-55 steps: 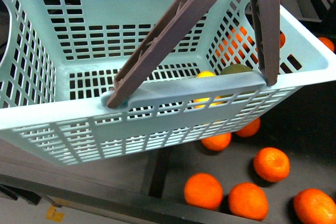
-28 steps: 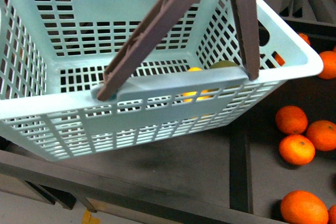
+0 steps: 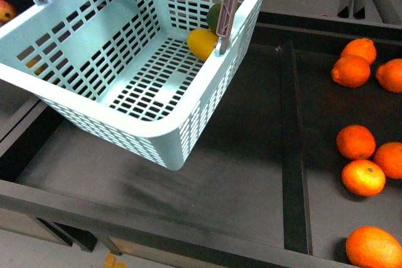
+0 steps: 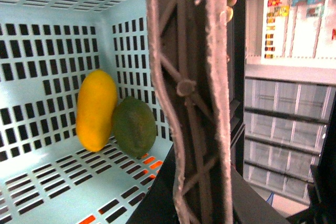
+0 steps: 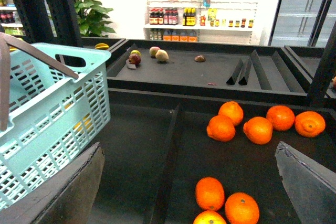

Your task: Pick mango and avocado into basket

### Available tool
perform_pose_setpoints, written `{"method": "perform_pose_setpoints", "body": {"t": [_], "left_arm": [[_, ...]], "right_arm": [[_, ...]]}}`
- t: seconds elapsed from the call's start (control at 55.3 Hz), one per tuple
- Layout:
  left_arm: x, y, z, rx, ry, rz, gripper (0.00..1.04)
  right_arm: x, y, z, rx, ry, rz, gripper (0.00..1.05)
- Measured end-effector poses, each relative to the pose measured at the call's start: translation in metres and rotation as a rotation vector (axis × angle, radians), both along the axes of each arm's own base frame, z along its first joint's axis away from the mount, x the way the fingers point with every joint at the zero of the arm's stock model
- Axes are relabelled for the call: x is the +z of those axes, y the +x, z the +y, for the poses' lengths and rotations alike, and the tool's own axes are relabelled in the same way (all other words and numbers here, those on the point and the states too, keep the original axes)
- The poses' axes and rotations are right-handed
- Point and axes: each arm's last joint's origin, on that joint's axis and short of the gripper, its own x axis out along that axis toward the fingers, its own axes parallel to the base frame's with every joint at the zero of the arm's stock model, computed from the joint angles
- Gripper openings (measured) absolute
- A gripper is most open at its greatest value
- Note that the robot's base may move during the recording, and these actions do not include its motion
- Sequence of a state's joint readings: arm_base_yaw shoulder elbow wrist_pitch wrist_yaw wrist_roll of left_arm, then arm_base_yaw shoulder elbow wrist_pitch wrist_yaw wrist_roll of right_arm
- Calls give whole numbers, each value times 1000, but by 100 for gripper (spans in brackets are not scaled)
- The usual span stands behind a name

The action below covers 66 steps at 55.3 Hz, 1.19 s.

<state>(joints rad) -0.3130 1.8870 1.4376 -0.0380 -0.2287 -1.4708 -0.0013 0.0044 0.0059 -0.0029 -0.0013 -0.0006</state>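
At the upper left of the front frame hangs the basket (image 3: 135, 120), tilted and lifted clear of the dark tabletop (image 3: 239, 174), its pale turquoise plastic cut through with neat rectangular slots. Both fruits are already inside, rolled into the far corner: the mango (image 3: 202, 43), smooth, yellow and long-oval, lies touching the avocado (image 4: 134, 126), a dull dark green egg shape beside it. By my reckoning the picking is done and the step in hand is carrying or setting the basket down. It wants a level, slow motion, because the slick fruit on that hard slotted floor will roll with any tilt.

Moving toward the centre, the brown-grey handle (image 3: 230, 12) rises ribbed and stiff across the basket's rim; in the left wrist view it fills the middle of the frame, very close. The left tool's dark fingers show at the bottom there, one on either side of the handle, and it seems to bear the handle.

On the right of the frame, round oranges (image 3: 361, 177) with pebbled skin lie loose on the tabletop. The right tool (image 5: 191, 179) shows its two dark fingers spread wide, holding nothing.
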Motion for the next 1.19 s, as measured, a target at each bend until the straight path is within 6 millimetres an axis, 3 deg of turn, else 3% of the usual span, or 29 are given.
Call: {"method": "perform_pose_setpoints", "body": {"t": [0.181, 0.434, 0.67, 0.905, 1.013, 1.194], "left_arm": [[-35, 57, 9, 89, -3, -2, 7], [-84, 109, 11, 117, -27, 49, 7], [-120, 121, 5, 94, -31, 105, 7], [-124, 120, 1, 75, -35, 102, 7], [-127, 116, 2, 65, -44, 112, 26], [-105, 100, 10, 100, -23, 110, 60]], "right_arm": [[0, 0, 0, 0, 0, 0, 97], [0, 0, 0, 0, 0, 0, 97], [0, 0, 0, 0, 0, 0, 97], [0, 0, 0, 0, 0, 0, 97], [0, 0, 0, 0, 0, 0, 97], [0, 0, 0, 0, 0, 0, 97]]}}
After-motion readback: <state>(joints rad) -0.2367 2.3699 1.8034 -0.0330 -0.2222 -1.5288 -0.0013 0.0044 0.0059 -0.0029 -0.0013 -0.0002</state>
